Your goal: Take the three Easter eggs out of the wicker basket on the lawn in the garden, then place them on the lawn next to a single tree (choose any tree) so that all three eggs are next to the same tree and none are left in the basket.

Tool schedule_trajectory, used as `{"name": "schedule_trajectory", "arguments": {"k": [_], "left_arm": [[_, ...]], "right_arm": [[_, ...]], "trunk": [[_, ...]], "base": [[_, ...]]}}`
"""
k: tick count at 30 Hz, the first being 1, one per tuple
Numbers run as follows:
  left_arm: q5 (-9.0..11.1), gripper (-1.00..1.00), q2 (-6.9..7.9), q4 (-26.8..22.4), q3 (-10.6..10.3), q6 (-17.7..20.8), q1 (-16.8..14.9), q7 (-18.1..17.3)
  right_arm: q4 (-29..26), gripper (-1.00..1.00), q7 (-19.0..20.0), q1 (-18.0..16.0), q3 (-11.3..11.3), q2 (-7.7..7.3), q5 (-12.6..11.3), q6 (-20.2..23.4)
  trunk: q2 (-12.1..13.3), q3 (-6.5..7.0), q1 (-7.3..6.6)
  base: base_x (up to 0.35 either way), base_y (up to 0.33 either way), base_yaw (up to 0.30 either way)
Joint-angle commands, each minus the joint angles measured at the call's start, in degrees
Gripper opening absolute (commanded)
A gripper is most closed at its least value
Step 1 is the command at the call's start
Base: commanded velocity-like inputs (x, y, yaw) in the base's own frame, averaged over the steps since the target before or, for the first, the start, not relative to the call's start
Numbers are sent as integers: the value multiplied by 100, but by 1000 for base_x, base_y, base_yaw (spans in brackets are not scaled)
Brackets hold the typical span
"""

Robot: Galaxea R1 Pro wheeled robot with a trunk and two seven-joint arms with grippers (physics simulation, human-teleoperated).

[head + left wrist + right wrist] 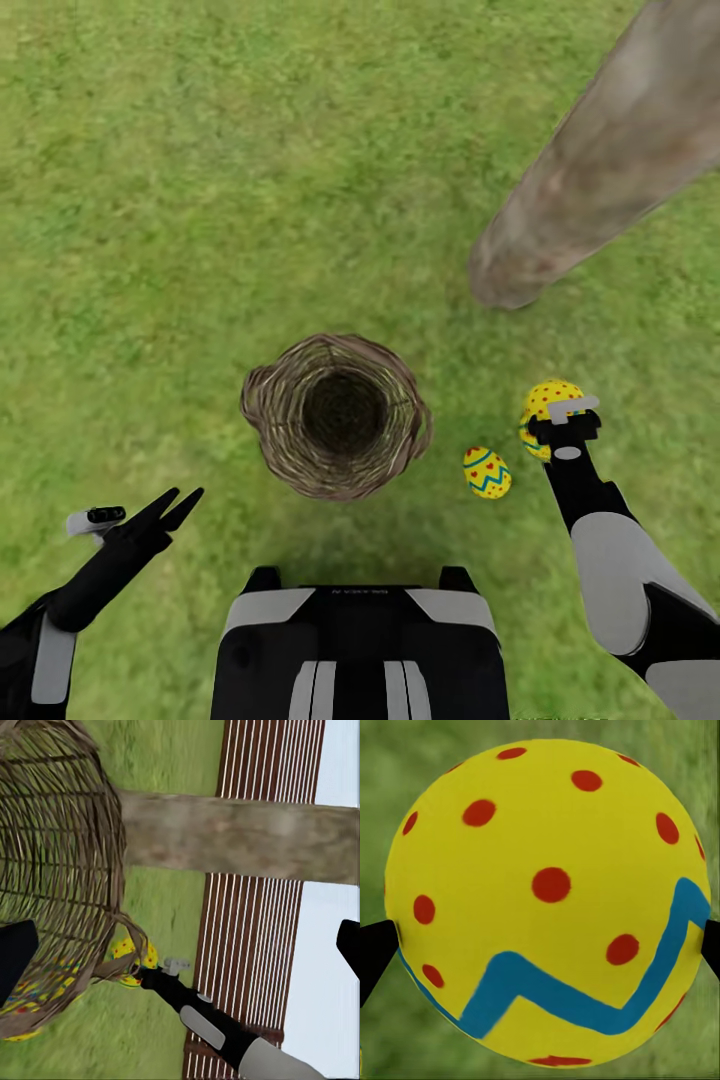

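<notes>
The wicker basket (337, 415) stands upright on the lawn (180, 200), its inside dark. One yellow Easter egg (487, 472) lies on the grass just right of it. Further right, my right gripper (545, 425) is shut on a second, red-dotted egg (552, 400), low over the grass; its black fingertips (375, 952) press both sides of that egg (547, 900). The tree (600, 160) rises behind it. My left gripper (172, 505) is open, left of the basket (60, 870). A yellow egg (34, 1001) shows through the weave; in or behind the basket, I cannot tell.
A brown slatted fence (255, 945) runs behind the tree trunk (240, 836). Open grass lies around the basket and between the trunk's foot (510, 275) and the eggs. My own base (355, 650) sits just in front of the basket.
</notes>
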Motion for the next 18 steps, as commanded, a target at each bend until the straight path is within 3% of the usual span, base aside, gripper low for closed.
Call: {"name": "schedule_trajectory", "arguments": {"k": [1,6,12,18], "left_arm": [[2,100,-27,-35,4,59,1,-26],[-2,100,-91,-71,4,48,2,-23],[-2,100,-105,-78,-4,45,3,-22],[0,100,-140,-80,-11,60,4,-22]], "right_arm": [[8,-100,-22,-6,-18,6,57,-5],[5,-100,-22,-5,-18,13,52,-10],[10,-100,-22,3,-15,23,80,-11],[12,-100,-22,3,-15,32,96,-11]], "trunk": [[-2,5,0],[-2,32,0],[-2,34,0],[-2,34,0]], "base": [[0,-155,-233],[0,-258,-208],[52,-288,-14],[226,-217,0]]}}
